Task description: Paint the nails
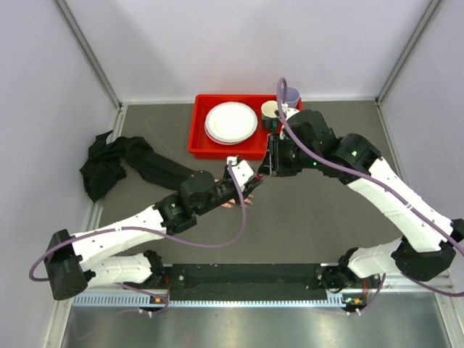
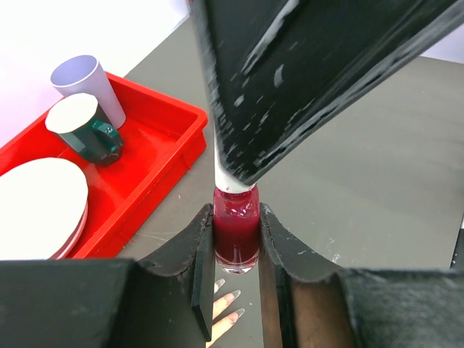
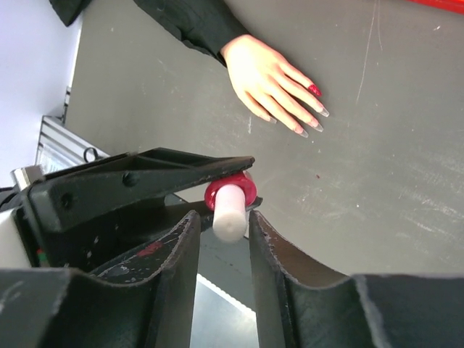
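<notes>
The nails (image 3: 314, 90) belong to a pale mannequin hand (image 3: 264, 72) that lies flat on the dark grey table (image 3: 406, 181). In the right wrist view its fingers point toward 4 o'clock. The nails are long and pointed. One is glossy dark red, while the four others that show are pale grey. The thumb's nail can be seen. The hand lies near the middle of the table. In the top view it is mostly hidden beneath the left arm. Its black sleeve (image 1: 148, 165) trails off toward 10 o'clock and ends in a crumpled heap by the left wall.

High above the fingers, the left gripper (image 2: 235, 217) is clamped on a small glass bottle (image 2: 235, 235) of dark red polish and holds it upright. The bottle's white cap (image 3: 230, 214) rises between the fingers of the right gripper (image 3: 222, 217), which is still partly open around it from above.

A red tray (image 1: 199, 130) sits at 12 o'clock on the table, against the back wall. At its centre lies a stack of white plates (image 1: 230, 122). At 3 o'clock from the plates a dark green mug (image 1: 270, 112) stands upright, with a white inside. A lavender cup (image 1: 290, 96) stands upright at the tray's far right corner, just beyond the mug at about 1 o'clock from it.
</notes>
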Available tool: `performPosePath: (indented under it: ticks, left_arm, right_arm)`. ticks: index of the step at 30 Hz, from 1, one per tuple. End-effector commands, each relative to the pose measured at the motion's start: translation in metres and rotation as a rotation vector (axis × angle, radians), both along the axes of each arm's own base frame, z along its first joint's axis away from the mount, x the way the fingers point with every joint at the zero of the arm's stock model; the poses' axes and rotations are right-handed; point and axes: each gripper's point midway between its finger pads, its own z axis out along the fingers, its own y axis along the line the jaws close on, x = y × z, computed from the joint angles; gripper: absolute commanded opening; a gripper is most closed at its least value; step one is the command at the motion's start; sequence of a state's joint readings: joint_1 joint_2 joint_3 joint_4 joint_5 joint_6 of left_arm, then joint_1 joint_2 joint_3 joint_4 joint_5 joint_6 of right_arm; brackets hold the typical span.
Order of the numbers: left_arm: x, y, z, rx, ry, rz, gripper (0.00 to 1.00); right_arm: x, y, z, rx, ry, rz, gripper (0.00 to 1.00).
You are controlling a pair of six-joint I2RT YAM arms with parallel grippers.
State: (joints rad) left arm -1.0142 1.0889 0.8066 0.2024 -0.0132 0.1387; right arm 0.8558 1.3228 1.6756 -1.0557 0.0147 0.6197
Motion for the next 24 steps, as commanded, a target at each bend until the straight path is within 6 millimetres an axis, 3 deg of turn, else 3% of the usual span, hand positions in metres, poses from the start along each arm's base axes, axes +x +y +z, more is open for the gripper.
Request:
performPosePath:
  ticks: [1, 6, 11, 14, 17, 18, 19, 20, 22, 24]
  left_arm:
    - [-0.002, -0.002, 0.021, -0.056, -0.059, -0.009, 0.0]
    - [-0.006, 0.001, 0.021, -0.06, -0.069, -0.017, 0.0]
    - [-0.013, 0.001, 0.024, -0.071, -0.049, -0.044, 0.0]
    - [-0.028, -0.003, 0.033, -0.118, 0.005, -0.109, 0.0]
    - [-0.053, -0.006, 0.045, -0.136, 0.049, -0.238, 0.0]
    - [-0.071, -0.009, 0.045, -0.123, 0.066, -0.337, 0.0]
    - [-0.081, -0.007, 0.041, -0.095, 0.095, -0.38, 0.0]
    - [-0.09, -0.007, 0.05, -0.093, 0.099, -0.433, 0.0]
    - [-0.121, -0.004, 0.048, -0.06, 0.145, -0.601, 0.0]
    - [-0.143, 0.0, 0.06, -0.067, 0.152, -0.724, 0.0]
  right_arm:
    - [0.001, 0.012, 0.002, 0.011, -0.013, 0.034, 0.33]
    - [-0.002, 0.015, 0.002, 0.039, -0.006, 0.041, 0.29]
    - [-0.007, 0.015, 0.004, 0.052, -0.008, 0.065, 0.0]
    - [-0.015, 0.016, 0.004, 0.062, -0.01, 0.118, 0.0]
    - [-0.03, 0.022, 0.008, 0.091, -0.057, 0.27, 0.0]
    - [-0.034, 0.024, 0.011, 0.091, -0.114, 0.351, 0.0]
    - [-0.039, 0.026, 0.004, 0.093, -0.122, 0.405, 0.0]
    - [-0.045, 0.029, 0.016, 0.143, -0.179, 0.469, 0.0]
    - [-0.052, 0.031, 0.013, 0.14, -0.256, 0.583, 0.0]
    - [-0.072, 0.037, 0.025, 0.205, -0.353, 0.763, 0.0]
